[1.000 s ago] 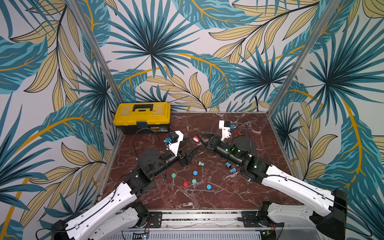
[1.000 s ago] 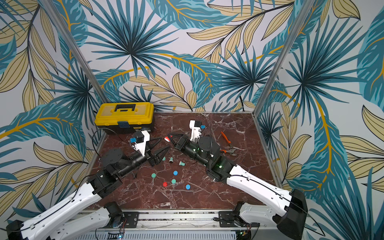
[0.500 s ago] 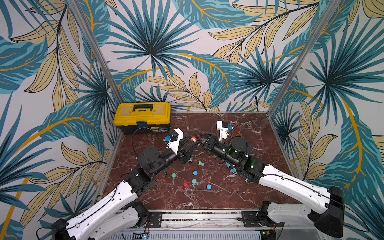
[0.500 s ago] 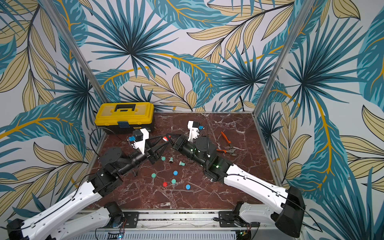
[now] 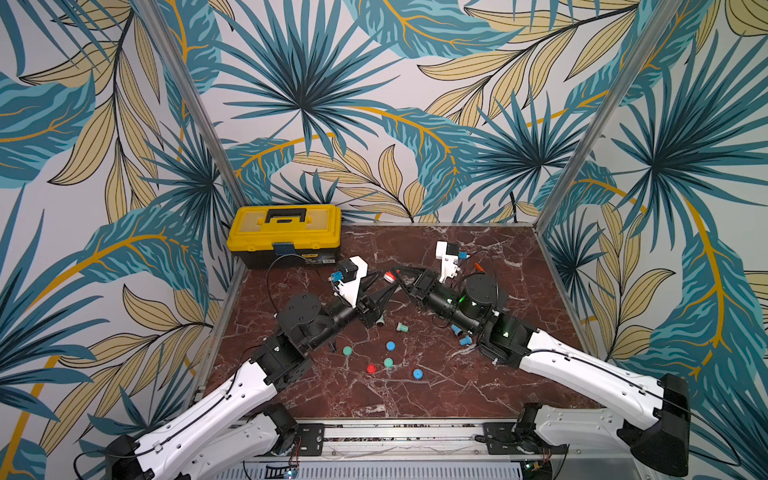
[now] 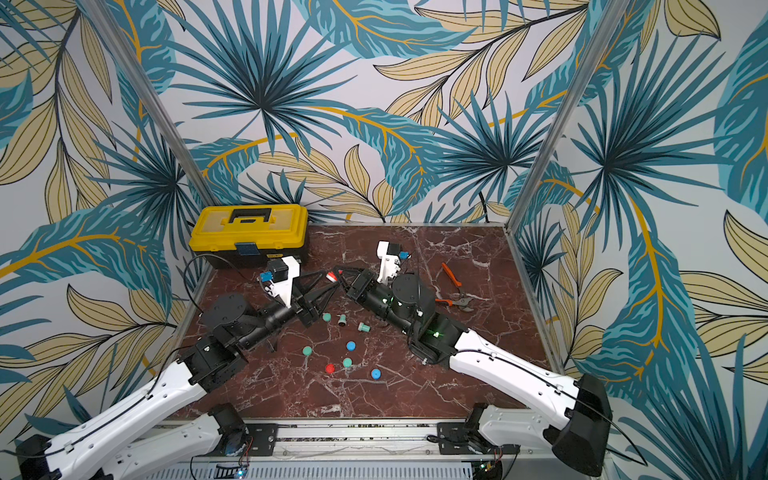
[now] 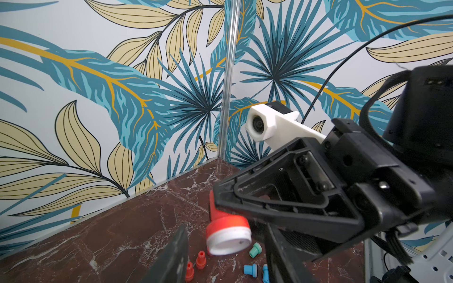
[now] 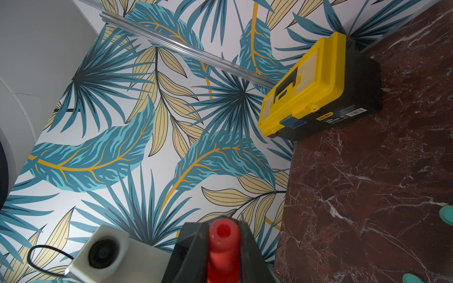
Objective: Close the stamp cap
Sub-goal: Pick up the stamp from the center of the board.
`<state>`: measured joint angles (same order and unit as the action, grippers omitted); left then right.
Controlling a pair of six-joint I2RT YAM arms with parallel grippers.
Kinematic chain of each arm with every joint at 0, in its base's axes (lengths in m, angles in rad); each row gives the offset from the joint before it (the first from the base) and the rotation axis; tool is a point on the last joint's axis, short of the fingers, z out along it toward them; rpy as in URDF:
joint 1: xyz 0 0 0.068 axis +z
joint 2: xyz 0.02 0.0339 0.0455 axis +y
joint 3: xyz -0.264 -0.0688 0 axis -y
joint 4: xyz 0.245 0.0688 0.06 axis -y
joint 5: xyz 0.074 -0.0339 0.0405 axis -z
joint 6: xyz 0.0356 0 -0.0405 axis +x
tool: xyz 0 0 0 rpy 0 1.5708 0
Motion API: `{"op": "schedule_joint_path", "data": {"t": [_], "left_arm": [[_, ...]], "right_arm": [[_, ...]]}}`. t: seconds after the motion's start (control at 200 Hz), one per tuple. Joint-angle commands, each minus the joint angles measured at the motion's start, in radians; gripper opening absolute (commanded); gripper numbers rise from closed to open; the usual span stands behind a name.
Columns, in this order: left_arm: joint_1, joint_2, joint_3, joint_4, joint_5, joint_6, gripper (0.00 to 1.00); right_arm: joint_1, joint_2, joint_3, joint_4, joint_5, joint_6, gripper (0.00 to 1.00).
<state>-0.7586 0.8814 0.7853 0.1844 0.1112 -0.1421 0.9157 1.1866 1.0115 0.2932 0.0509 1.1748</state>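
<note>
A red stamp point(image 5: 389, 275) point(image 6: 331, 275) hangs above the back middle of the table. My right gripper point(image 8: 223, 227) is shut on its narrow red handle point(image 8: 223, 245). In the left wrist view the stamp's wide end point(image 7: 228, 235) shows a flat white face ringed in red. My left gripper point(image 5: 384, 284) point(image 7: 224, 257) is open, one finger point(image 7: 171, 259) on each side of that wide end, with a gap on both sides. A red round cap point(image 5: 371, 368) lies on the table among other loose caps. Which cap fits the stamp I cannot tell.
Teal and blue round caps point(image 5: 390, 345) and small stamps point(image 5: 402, 327) are scattered over the marble table point(image 5: 415, 399) below the arms. A yellow toolbox point(image 5: 284, 232) stands at the back left. Orange-handled pliers point(image 6: 453, 291) lie at the right. Walls close in three sides.
My left gripper has barely moved, but its jaws have narrowed around the stamp's wide end. The right gripper still holds the stamp and has barely shifted.
</note>
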Motion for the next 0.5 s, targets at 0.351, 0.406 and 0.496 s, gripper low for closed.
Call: {"op": "schedule_joint_path", "data": {"t": [0.351,0.406,0.496], "left_arm": [[-0.002,-0.006,0.011,0.015,-0.015,0.019,0.39],[-0.002,-0.004,0.011,0.015,-0.015,0.031,0.34],[-0.002,-0.002,0.011,0.015,-0.015,0.045,0.29]], "right_arm": [[0.019,0.009,0.002,0.025,-0.055,0.019,0.06],[0.02,0.009,-0.002,0.024,-0.059,0.02,0.06],[0.021,0.004,-0.004,0.02,-0.065,0.017,0.06]]}}
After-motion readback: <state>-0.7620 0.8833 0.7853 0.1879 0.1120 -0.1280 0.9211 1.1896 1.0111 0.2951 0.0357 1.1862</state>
